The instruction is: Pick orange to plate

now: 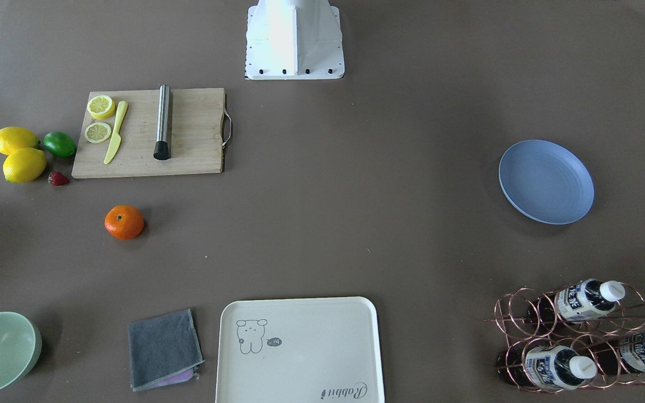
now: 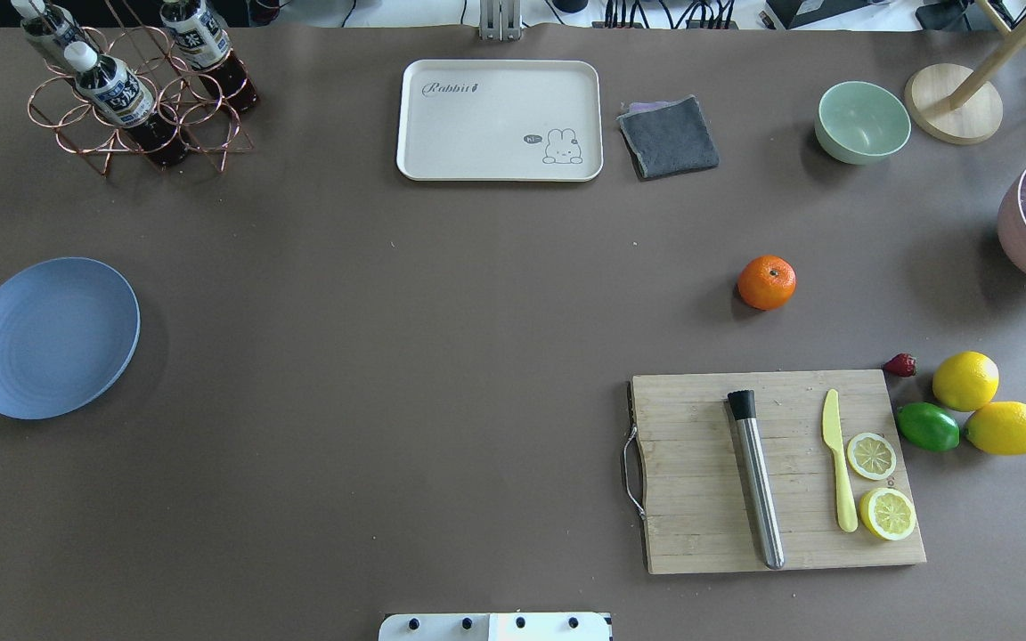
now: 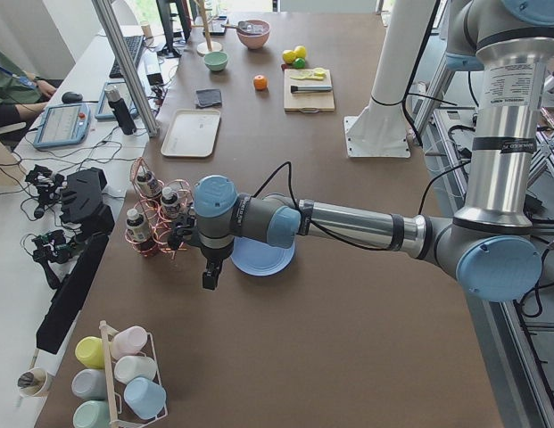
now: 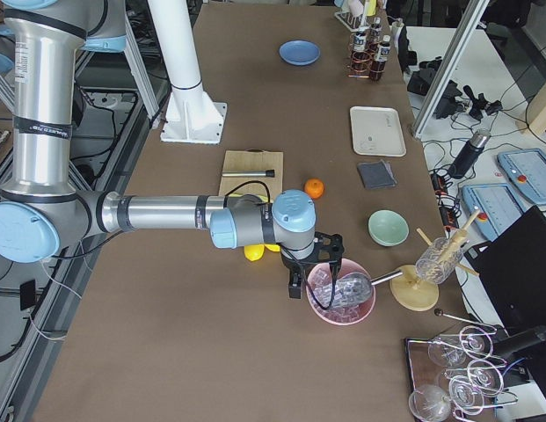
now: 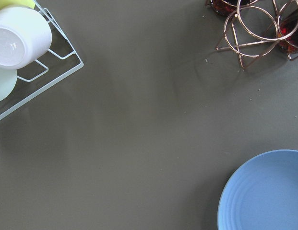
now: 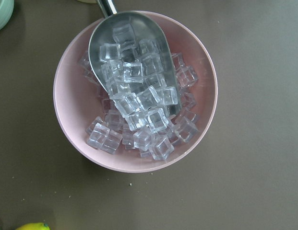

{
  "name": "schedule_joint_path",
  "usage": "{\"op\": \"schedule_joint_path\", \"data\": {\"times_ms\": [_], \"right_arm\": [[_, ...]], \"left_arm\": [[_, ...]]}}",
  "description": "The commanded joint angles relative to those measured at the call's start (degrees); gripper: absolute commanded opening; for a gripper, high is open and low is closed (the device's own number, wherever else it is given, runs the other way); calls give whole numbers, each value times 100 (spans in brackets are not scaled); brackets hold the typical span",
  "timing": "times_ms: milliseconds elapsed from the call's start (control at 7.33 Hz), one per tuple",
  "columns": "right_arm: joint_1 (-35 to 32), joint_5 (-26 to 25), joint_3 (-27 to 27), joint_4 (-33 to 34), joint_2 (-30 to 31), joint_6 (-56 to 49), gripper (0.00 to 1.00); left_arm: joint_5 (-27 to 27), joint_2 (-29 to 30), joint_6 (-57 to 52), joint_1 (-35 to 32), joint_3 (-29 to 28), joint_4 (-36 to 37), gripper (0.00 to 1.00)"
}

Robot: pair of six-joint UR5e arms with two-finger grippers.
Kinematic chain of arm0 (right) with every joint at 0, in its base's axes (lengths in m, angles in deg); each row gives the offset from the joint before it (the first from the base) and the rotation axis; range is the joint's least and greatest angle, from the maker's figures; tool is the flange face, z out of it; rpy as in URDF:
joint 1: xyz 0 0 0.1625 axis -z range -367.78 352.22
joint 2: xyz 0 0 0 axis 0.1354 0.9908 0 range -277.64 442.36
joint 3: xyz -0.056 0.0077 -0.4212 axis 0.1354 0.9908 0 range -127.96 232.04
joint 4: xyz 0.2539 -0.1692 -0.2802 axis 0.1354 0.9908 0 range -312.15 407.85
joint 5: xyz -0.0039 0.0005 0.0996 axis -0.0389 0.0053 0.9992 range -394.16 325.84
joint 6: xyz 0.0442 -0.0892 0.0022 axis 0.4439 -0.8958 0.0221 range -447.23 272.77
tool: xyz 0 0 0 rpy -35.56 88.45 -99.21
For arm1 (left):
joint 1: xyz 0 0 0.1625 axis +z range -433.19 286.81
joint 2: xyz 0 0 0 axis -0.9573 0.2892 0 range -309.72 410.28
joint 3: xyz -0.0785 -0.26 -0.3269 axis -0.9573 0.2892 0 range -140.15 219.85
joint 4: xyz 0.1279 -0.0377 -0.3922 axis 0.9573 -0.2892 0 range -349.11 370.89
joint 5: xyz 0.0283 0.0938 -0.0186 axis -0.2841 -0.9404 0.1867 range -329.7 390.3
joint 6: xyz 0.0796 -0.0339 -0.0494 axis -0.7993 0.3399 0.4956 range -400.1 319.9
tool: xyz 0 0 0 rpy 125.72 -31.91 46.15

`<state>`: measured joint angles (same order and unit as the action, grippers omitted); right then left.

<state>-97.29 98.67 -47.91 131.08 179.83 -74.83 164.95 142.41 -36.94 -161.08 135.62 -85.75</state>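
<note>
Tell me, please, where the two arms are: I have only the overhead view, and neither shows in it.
Observer: The left gripper hangs above the table beside the plate, not over it.
Operator: And the right one?
Observer: The right gripper hangs beside the pink bowl of ice; the orange lies apart from it.
Operator: Are they open?
Observer: I cannot tell; only the side views show them, and neither wrist view shows fingers.
</note>
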Motion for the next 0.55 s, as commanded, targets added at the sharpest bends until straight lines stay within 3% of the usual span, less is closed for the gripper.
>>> {"op": "schedule_joint_path", "data": {"times_ms": [0,409], "right_arm": [[73,-240,11,0,-8,-36,100],[126,-187,-24,-35,-17,-28,100]], "left_arm": [[-192,-20,9,0,-32,-22,99],[-203,-20,0,35,-94,-22,99]]}}
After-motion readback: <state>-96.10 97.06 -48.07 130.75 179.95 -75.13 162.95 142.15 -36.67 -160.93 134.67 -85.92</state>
